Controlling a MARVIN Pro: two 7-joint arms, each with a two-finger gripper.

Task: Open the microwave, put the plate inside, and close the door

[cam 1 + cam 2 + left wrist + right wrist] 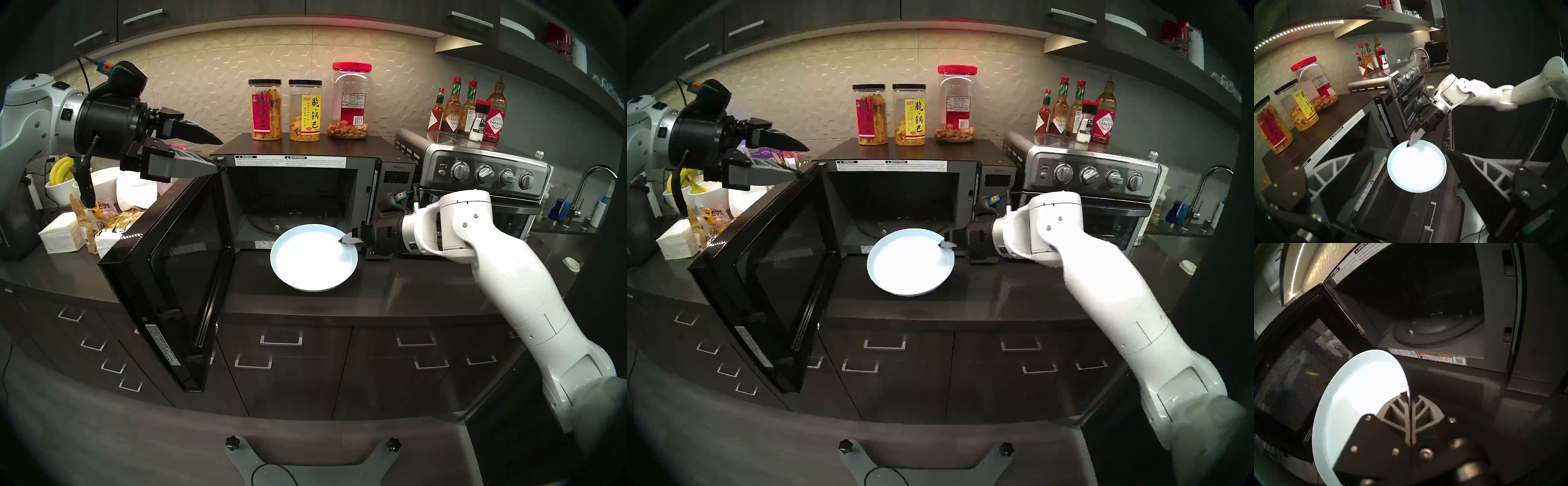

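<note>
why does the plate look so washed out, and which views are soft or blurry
Head views: overhead light blows out the plate, face near pure white. Left wrist: same glare, plus a bright LED strip. Right wrist: softest view, the right end effector blurred up close, microwave cavity dark.

One microwave (305, 190), one plate (314, 258), three snack jars (266, 110), five sauce bottles (468, 112), four oven knobs (492, 174).

Dim kitchen; plate (312, 261) glare; dark fisheye rim.

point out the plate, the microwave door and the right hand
plate (305, 261): head left view, bare centre of its face
microwave door (179, 268): head left view, inner window of the open door
right hand (346, 240): head left view, fingertips shut on the plate's rim
</note>
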